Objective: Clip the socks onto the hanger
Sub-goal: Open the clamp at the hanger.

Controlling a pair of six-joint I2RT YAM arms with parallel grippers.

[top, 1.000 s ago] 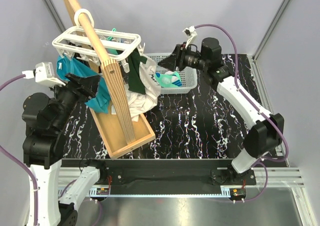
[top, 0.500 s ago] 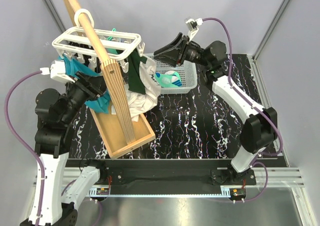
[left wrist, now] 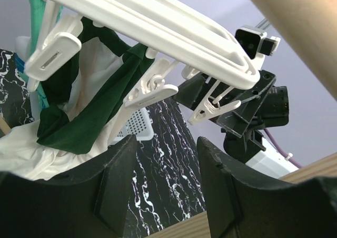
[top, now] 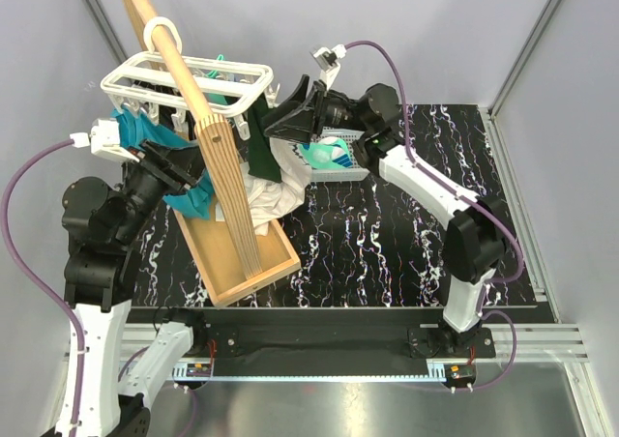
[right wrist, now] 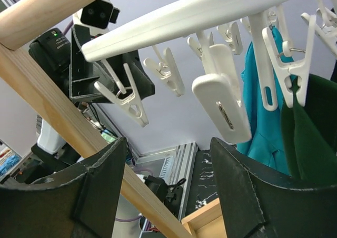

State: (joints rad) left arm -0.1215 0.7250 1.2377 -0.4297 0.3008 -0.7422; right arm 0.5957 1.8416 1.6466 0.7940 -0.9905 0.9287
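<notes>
White plastic clip-frame hanger (right wrist: 221, 9) hangs just above the left pincer (left wrist: 163, 148) and right pincer (right wrist: 168, 148). Both stand spread and empty, likely poised to work its clips.

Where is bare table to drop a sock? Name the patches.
Bare: the marbled table right of the wooden tray, in front of the basket. Crowded: under the hanger, where cloths, pole, left gripper and right gripper meet.

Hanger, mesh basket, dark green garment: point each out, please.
hanger (right wrist: 210, 10), right wrist view, on its long frame rail.
mesh basket (left wrist: 138, 125), left wrist view, on its perforated wall.
dark green garment (left wrist: 84, 122), left wrist view, on the hanging fold.
</notes>
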